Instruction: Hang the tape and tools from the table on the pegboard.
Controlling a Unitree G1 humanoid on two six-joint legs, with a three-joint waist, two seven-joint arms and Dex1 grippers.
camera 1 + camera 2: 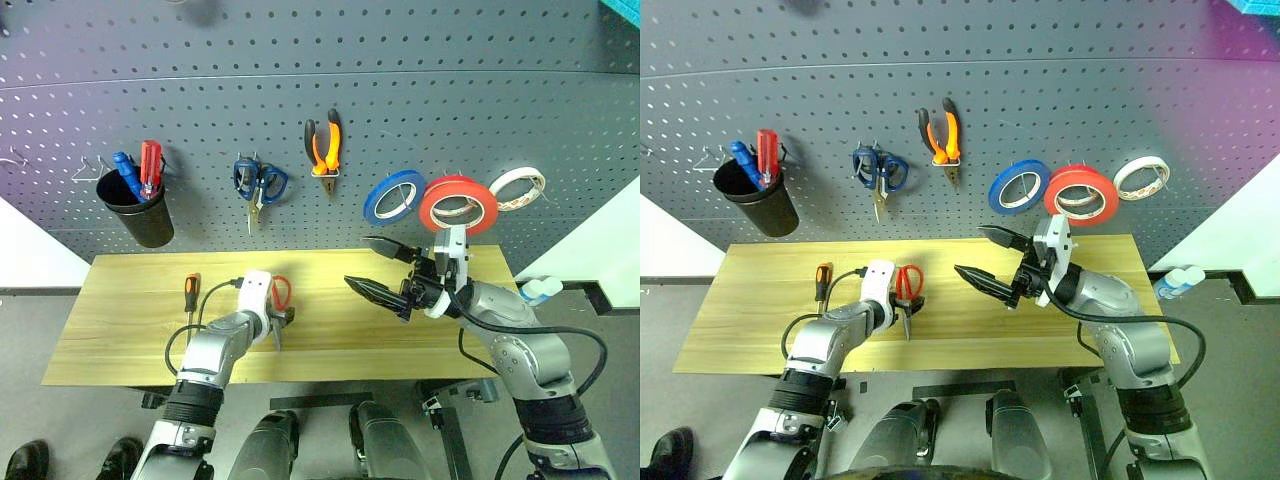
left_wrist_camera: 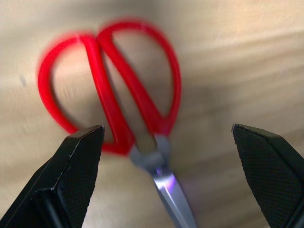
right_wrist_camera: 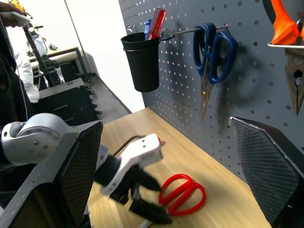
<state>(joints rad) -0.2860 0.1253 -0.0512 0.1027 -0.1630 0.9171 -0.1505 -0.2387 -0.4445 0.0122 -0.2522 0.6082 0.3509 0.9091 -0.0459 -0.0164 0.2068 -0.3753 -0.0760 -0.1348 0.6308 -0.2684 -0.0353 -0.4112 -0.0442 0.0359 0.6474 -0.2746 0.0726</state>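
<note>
Three tape rolls are hanging on the pegboard (image 1: 300, 90): blue, red tape (image 1: 458, 204), whitish. Red scissors (image 2: 118, 102) and an orange screwdriver (image 1: 191, 292) are lying on the table (image 1: 120, 330); pliers (image 1: 323, 145) are hanging on the pegboard. Left gripper (image 2: 171, 142), jaws spread, is straddling the scissors. Right gripper (image 1: 378, 268) is gaping empty. No writing is readable.

Scissors (image 2: 114, 90): glossy red plastic handles, shiny metal blades; table (image 1: 420, 340) wood-grain

The red-handled steel scissors (image 2: 124, 99) lie flat and closed on the light yellowish wood-grain table (image 1: 120, 330), handles toward twelve o'clock. The orange-handled, black-tipped screwdriver (image 1: 191, 293) lies at their nine o'clock. On the dark grey perforated pegboard (image 1: 400, 90), the orange-and-black pliers (image 1: 323, 146) hang at twelve o'clock and the wide red tape roll (image 1: 458, 204) at two.
</note>
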